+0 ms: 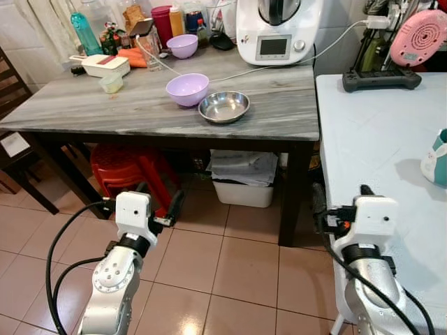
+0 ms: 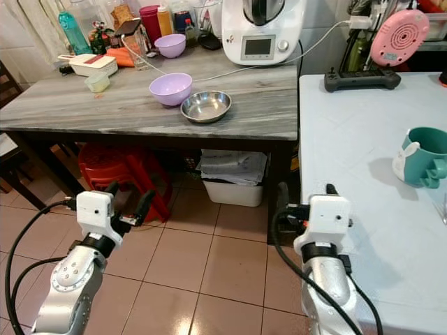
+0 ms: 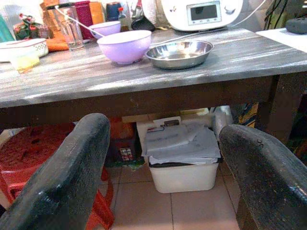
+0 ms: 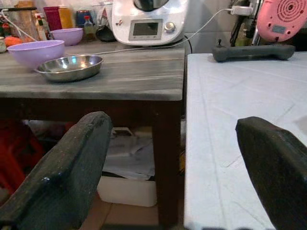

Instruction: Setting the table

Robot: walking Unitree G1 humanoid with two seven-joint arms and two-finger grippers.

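A: Bowl (image 1: 187, 88), lilac, sits mid tabletop (image 1: 105, 112), touching or just beside the steel dish (image 1: 224, 106) on its right. Second lilac bowl (image 1: 182, 45) further back near the bottles.

B: Grippers?

A: Left gripper (image 1: 143, 202) low, in front of the tabletop edge, over the floor tiles; fingers (image 3: 62, 177) spread wide, nothing between them. Right gripper (image 2: 304, 199) also low, by the white table (image 2: 363, 153); its fingers (image 4: 67, 177) wide apart too, empty.

B: Both well short of the dishes?

A: Yes, well apart. No reach begun, I'd say; table setting looks barely started.

B: Handling of the bowl?

A: Looks like plastic or melamine, so probably light and stiff, not very fragile. Smooth, glossy wall, likely slippery. Best guess: pinch the rim, one finger inside, one outside, on the near side away from the steel dish.

B: Steel dish?

A: Shallow, thin rim, hard and slick; probably light, could skid or clatter if nudged. Rim pinch again, low wall gives little to hold.

B: Other stuff?

A: Food processor (image 1: 276, 28) at the back with a cable across the tabletop, teal mug (image 2: 424, 156) on the white table. Red stool (image 1: 126, 171) and a bin (image 1: 243, 180) under the tabletop.
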